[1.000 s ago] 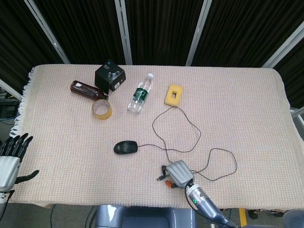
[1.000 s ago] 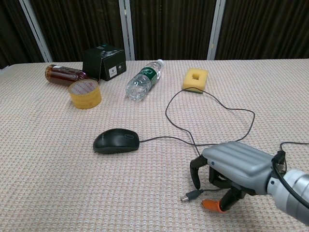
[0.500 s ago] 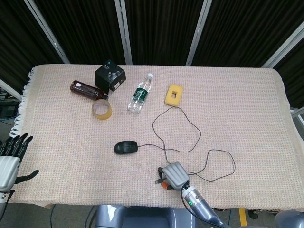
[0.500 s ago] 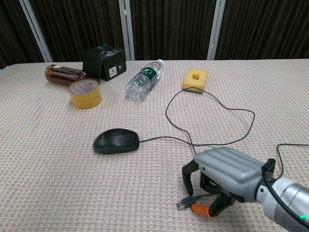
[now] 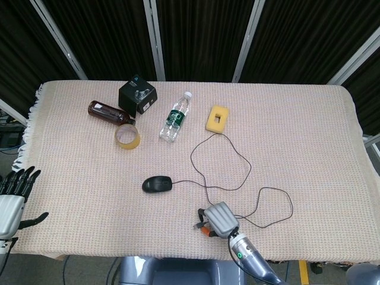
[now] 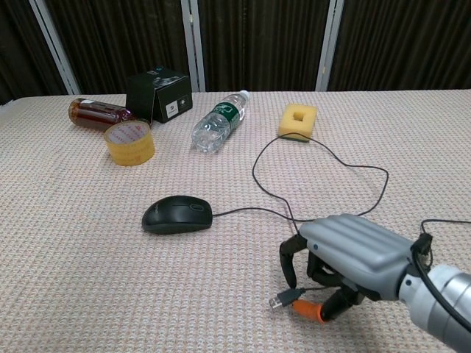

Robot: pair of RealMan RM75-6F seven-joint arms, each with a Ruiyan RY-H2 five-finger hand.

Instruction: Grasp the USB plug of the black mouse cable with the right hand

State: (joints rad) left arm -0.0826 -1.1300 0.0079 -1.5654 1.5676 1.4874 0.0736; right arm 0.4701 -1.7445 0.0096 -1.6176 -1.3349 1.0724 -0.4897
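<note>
Near the front edge of the table: the right hand [image 6: 346, 268] is curled over the USB plug [image 6: 280, 301], and the metal tip of the plug sticks out to the left from under the fingers.
Grip: the plug seems to be pinched between the orange-tipped thumb [image 6: 310, 312] and a dark finger [image 6: 289, 266] above it, so it is judged as held, though the contact itself is partly hidden under the palm.
Plug position: the plug lies low, at or just above the woven cloth [image 6: 88, 279]; whether it is lifted cannot be told.
Cable: the black cable [image 6: 324, 154] runs from the black mouse [image 6: 177, 215] in loose loops across the cloth and back under the hand; in the head view a further loop [image 5: 279, 205] is seen to the right of the hand [image 5: 218, 218].
Advice on hold: pressure should be kept on the plastic body of the plug, not on the thin cable behind it, so that the plug does not turn or slip out.
Advice on lifting: a slow rise is to be preferred, because the slack loops may drag on the rough cloth and pull the plug sideways.
Risk: the mouse may be tugged if the cable is drawn tight.
Left hand: the left hand [image 5: 13, 199] is seen off the left edge of the table with fingers spread, and nothing is held in it.
Other things: a water bottle [image 6: 218, 121], a tape roll [image 6: 129, 143] and a yellow sponge [image 6: 298, 121] lie well apart from the work.
</note>
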